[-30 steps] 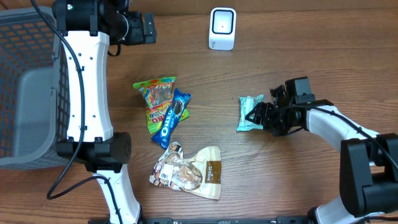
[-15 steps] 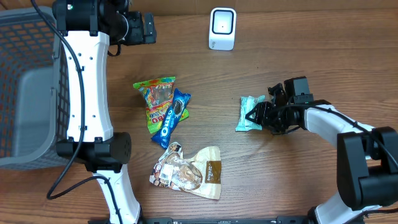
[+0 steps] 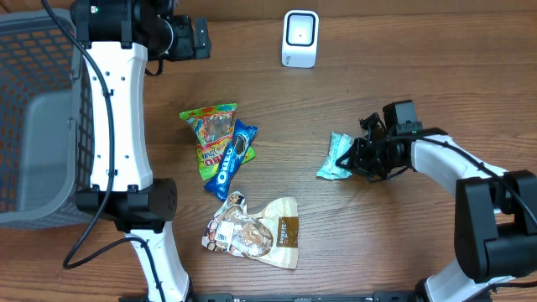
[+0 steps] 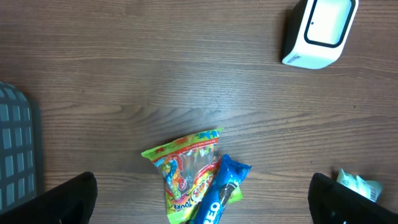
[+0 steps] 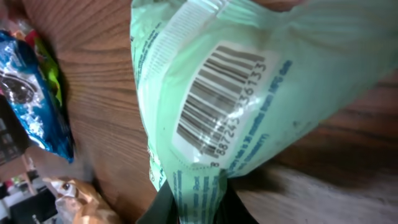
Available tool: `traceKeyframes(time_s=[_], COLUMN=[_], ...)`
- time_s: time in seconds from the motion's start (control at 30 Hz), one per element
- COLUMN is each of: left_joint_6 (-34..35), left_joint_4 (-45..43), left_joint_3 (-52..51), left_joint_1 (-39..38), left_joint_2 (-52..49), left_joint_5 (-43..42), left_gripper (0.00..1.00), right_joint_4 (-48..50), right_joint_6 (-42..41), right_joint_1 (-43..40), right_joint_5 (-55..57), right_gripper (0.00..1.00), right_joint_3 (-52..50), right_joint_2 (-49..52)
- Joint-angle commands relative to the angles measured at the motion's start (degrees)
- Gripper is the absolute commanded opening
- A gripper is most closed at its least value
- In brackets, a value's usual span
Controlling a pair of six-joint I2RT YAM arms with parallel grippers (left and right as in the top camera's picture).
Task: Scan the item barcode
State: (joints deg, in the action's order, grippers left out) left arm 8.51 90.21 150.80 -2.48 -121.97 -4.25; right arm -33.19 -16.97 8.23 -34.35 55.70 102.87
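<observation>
Item: your right pincer (image 3: 357, 159) was pinched on the mint-green packet (image 3: 337, 157), barcode (image 5: 217, 106) facing its wrist camera, right of the Oreo pack (image 3: 235, 159) and well apart from the white scanner (image 3: 299, 39); your left pincer (image 3: 204, 39) stood spread wide.

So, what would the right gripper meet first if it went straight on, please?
Past the mint packet it grips, the right gripper would probably reach the table top first; height is unclear.
</observation>
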Motion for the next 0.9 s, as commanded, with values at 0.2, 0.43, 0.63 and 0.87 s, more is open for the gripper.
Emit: traceKeyframes(time_s=[0.2, 0.43, 0.63, 0.87], left_joint_6=[0.31, 0.31, 0.31, 0.33], left_joint_4=[-0.17, -0.17, -0.17, -0.17], left_joint_3=[0.31, 0.31, 0.31, 0.31], left_joint_1=[0.22, 0.22, 0.22, 0.22], left_joint_2=[-0.57, -0.57, -0.57, -0.55], left_joint_5=[0.2, 0.2, 0.2, 0.2], left_gripper=[1.0, 0.99, 1.0, 1.0], right_joint_4=[-22.73, -31.12, -31.21, -26.88], right_joint_6=[14.1, 20.48, 27.47, 43.56], right_joint_1=[4.63, 16.02, 21.14, 21.92], right_joint_5=[11.82, 23.56, 27.91, 27.89], right_gripper=[0.04, 0.04, 0.04, 0.04], right_joint_3=[24.09, 35.3, 33.53, 29.68], right_joint_2=[-2.84, -2.84, 0.09, 5.29])
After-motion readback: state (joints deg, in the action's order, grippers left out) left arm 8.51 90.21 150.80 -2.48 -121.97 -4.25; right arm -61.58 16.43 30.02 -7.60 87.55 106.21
